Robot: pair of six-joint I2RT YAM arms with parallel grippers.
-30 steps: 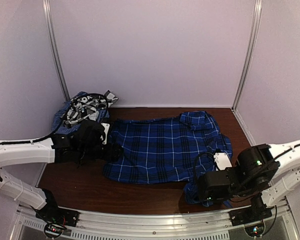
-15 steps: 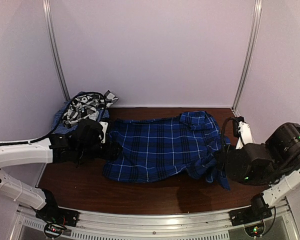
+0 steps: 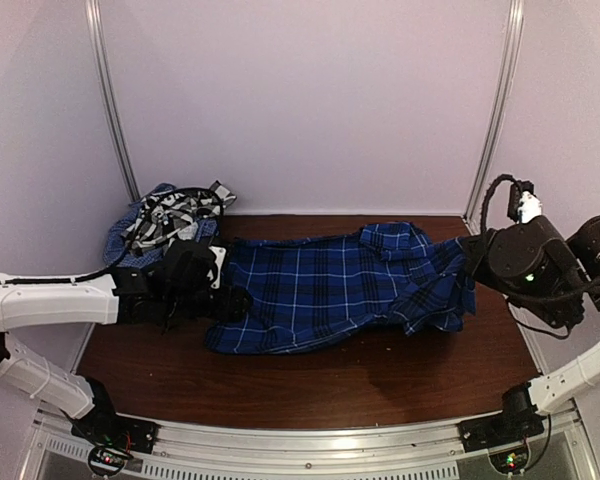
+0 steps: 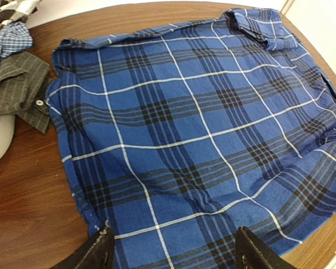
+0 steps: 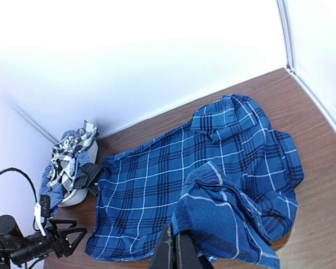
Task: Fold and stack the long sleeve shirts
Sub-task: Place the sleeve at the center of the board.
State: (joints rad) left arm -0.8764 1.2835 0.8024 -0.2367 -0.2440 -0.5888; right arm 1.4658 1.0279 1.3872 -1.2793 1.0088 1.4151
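- The blue plaid shirt [image 3: 320,290] is spread mid-table, long axis running left edge to right edge.
- The right gripper [image 5: 176,249] is pinched tight on a fold of it, up off the table by the right edge.
- The left gripper [image 4: 173,238] gapes wide and empty over the shirt's left end.

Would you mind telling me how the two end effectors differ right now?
The left end effector is open; the right end effector is shut on the blue plaid shirt. The left hangs low over the shirt's edge; the right holds its cloth raised. Both point at that shirt.
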